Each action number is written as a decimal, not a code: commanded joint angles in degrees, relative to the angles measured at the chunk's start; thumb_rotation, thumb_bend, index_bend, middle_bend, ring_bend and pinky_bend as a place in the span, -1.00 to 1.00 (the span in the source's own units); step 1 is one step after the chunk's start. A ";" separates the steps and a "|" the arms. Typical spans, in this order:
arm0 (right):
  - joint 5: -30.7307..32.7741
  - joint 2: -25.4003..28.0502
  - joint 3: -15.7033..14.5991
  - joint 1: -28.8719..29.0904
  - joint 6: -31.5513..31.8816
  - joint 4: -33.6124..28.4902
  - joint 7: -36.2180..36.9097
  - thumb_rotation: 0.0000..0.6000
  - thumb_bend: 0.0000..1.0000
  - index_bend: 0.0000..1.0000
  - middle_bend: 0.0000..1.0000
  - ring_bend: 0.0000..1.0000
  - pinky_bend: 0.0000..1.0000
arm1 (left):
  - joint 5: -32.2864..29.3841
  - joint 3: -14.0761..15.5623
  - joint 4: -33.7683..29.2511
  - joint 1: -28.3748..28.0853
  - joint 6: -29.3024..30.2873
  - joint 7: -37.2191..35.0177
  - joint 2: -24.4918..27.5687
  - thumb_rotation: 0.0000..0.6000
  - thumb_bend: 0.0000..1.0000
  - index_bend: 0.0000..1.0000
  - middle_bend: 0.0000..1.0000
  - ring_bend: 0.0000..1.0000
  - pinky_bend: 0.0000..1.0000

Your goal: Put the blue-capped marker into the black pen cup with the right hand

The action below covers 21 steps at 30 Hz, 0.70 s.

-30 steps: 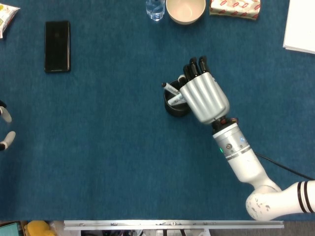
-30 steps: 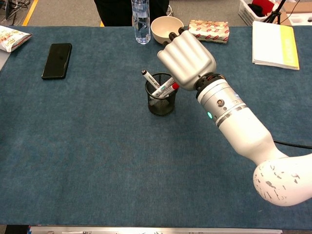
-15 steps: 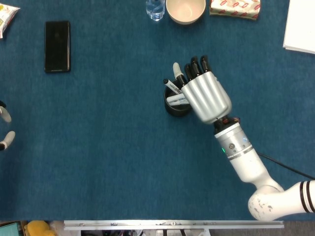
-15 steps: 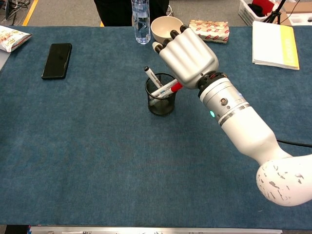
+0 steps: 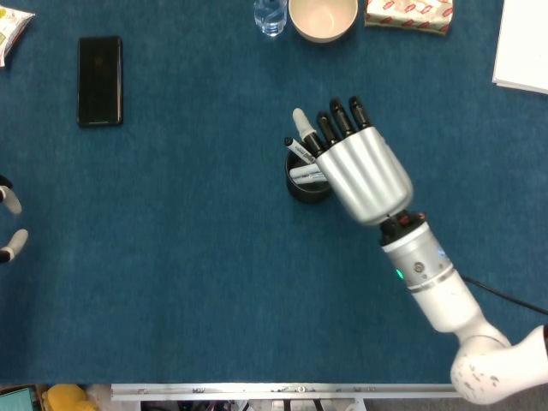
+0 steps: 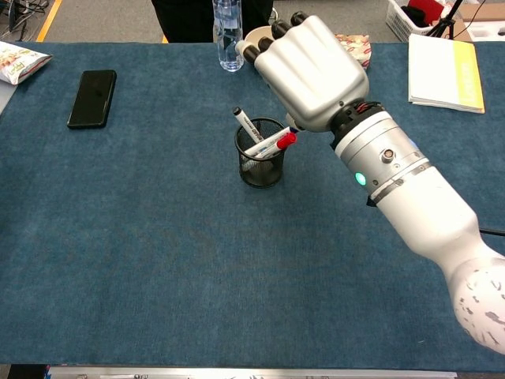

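The black mesh pen cup [image 6: 260,166] [image 5: 299,192] stands mid-table. In it the blue-capped marker [image 6: 247,127] [image 5: 299,151] leans up to the left, its dark cap above the rim. A red-capped marker [image 6: 276,144] lies across the rim beside it. My right hand [image 6: 312,67] [image 5: 366,171] hovers above and right of the cup, fingers straight and apart, holding nothing and clear of the markers. Only a few fingertips of my left hand [image 5: 8,224] show at the left edge of the head view.
A black phone [image 6: 92,98] lies at the far left. A water bottle [image 6: 227,31], a cream bowl [image 5: 322,17] and a red-patterned packet [image 5: 409,14] line the back edge. A white and yellow notebook [image 6: 444,73] sits at the back right, a snack bag [image 6: 20,59] at the back left.
My right hand opened its fingers over the cup, then rose and drew back to the right. The blue-capped marker it held now stands in the cup.
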 commanded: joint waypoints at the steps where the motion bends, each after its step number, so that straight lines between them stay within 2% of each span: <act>1: -2.70 1.89 -0.99 -1.58 2.28 -2.11 1.68 1.00 -0.76 -0.61 -0.22 -0.51 -0.45 | 0.02 0.01 0.00 0.00 0.01 0.02 -0.04 1.00 -0.62 0.04 -0.29 -0.44 0.09; 13: -13.63 10.59 -5.58 -10.16 11.03 -6.23 12.61 1.00 -0.72 -0.47 -0.21 -0.51 -0.45 | 0.09 0.27 0.10 -0.18 -0.52 1.03 -0.67 1.00 -0.62 0.04 -0.29 -0.44 0.09; 21: -16.73 16.18 -7.09 -17.58 17.63 -5.31 22.36 1.00 -0.72 -0.47 -0.21 -0.51 -0.45 | 0.20 0.37 0.22 -0.31 -0.73 1.26 -1.02 1.00 -0.62 0.04 -0.29 -0.44 0.09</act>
